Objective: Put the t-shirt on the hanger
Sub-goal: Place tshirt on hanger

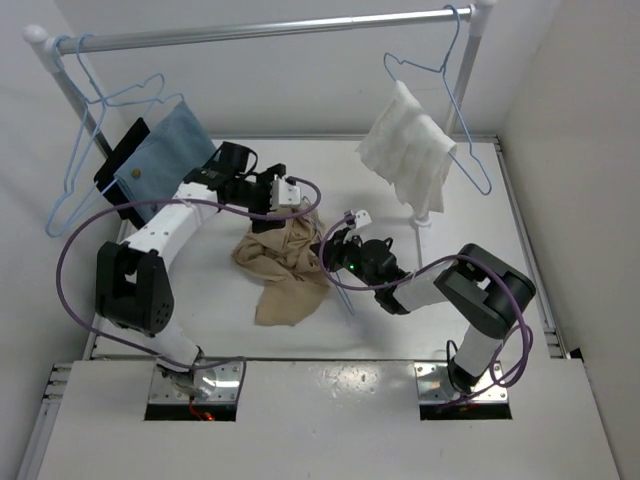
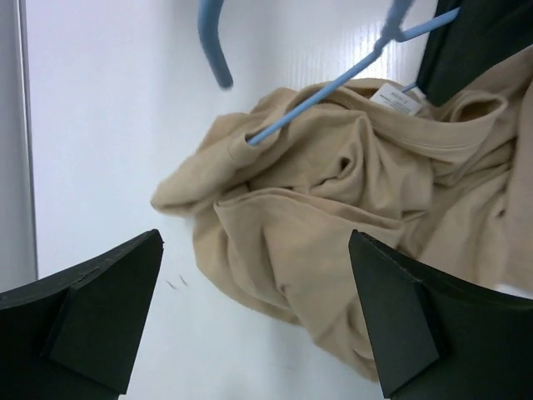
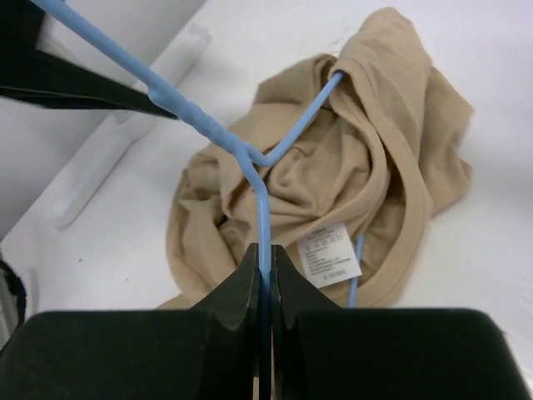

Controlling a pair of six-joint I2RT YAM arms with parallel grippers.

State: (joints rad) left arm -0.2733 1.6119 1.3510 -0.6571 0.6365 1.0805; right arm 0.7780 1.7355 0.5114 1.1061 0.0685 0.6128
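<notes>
The tan t-shirt (image 1: pixel 285 265) lies crumpled on the white table between both arms. It also shows in the left wrist view (image 2: pixel 333 192) and the right wrist view (image 3: pixel 333 167), collar and white label (image 3: pixel 329 254) facing up. My right gripper (image 1: pixel 337 250) (image 3: pixel 264 267) is shut on the wire of the pale-blue hanger (image 3: pixel 208 125). One arm of the hanger runs into the shirt's neck opening (image 3: pixel 333 83); the hanger also crosses the left wrist view (image 2: pixel 333 83). My left gripper (image 1: pixel 265 212) (image 2: pixel 254 308) is open and empty, just above the shirt's edge.
A metal rail (image 1: pixel 270 30) spans the back. A blue denim-like cloth (image 1: pixel 165 150) hangs at the left beside an empty blue hanger (image 1: pixel 100 130). A white towel-like cloth (image 1: pixel 410 155) hangs on a hanger at the right. The rail's post (image 1: pixel 425 215) stands behind my right arm.
</notes>
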